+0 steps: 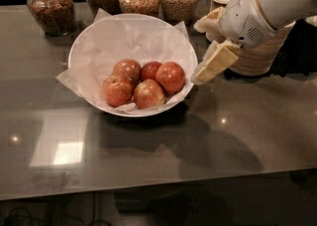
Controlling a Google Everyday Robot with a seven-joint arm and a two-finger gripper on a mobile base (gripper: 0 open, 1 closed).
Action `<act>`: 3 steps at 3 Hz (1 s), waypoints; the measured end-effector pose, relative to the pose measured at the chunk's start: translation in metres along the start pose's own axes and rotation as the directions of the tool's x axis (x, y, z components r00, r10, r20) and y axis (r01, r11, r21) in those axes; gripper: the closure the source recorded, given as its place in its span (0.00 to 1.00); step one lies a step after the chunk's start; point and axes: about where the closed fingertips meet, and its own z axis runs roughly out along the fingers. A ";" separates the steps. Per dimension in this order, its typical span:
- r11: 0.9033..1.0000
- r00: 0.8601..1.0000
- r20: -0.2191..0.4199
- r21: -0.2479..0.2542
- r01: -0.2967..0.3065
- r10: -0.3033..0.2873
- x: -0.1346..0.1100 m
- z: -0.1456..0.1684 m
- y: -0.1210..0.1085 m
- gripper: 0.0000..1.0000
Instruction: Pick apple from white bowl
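The white bowl (89,41), lined with crinkled white paper, stands on the dark glossy table at centre left. Several apples lie in it. The largest, evenly red apple (171,77) is on the right side of the pile, next to a smaller dark-red apple (149,70). More yellow-mottled apples (118,90) lie in front and to the left. My gripper (200,75) hangs from the white arm at the upper right. It points down and left, and its tip is just outside the bowl's right rim, close to the red apple. It holds nothing.
Several glass jars of grains (52,9) stand along the table's back edge behind the bowl. Stacks of tan paper bowls with white tops (262,54) stand at the right behind the arm. The table's front edge (158,188) runs across the bottom.
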 end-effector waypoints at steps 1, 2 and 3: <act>0.999 1.000 0.010 -0.029 0.014 -0.013 -0.004 0.007 0.004 0.34; 0.996 0.999 0.005 -0.079 0.045 -0.045 -0.007 0.023 0.010 0.37; 0.989 0.997 -0.009 -0.128 0.071 -0.073 -0.008 0.042 0.013 0.32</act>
